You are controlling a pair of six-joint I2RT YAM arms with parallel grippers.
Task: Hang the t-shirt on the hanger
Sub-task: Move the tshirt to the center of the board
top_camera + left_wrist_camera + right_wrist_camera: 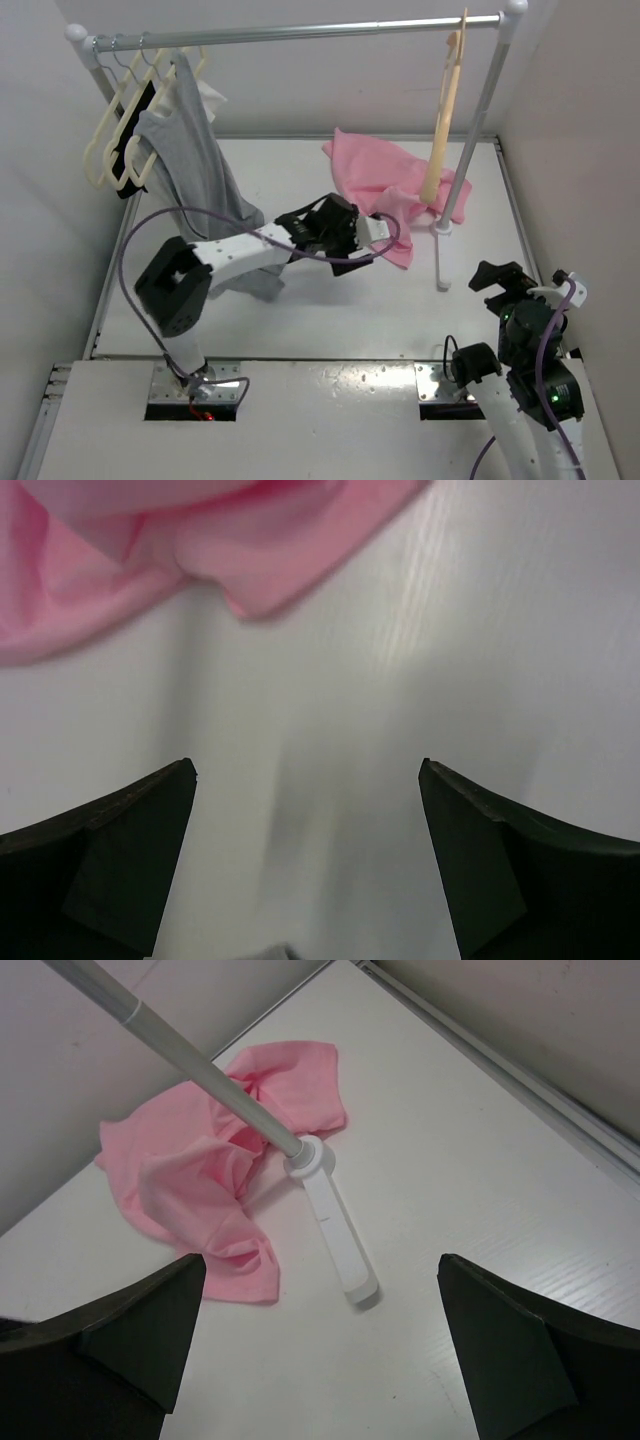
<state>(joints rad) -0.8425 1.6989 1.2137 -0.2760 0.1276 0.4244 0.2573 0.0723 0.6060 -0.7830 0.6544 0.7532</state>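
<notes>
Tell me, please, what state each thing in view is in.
t-shirt: crumpled on the table, against the rack's foot, on no hanger.
hanger: hanging bare at the rail's right end.
left gripper: open, empty, just short of the t-shirt's edge.
right gripper: open, empty, back from the t-shirt.
gray garment: hung at the rail's left end.
cream hangers: bunched at the rail's left end.

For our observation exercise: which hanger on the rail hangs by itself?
The peach-beige hanger, alone near the right end of the rail; the cream hangers and black garment bunch at the left end.
</notes>
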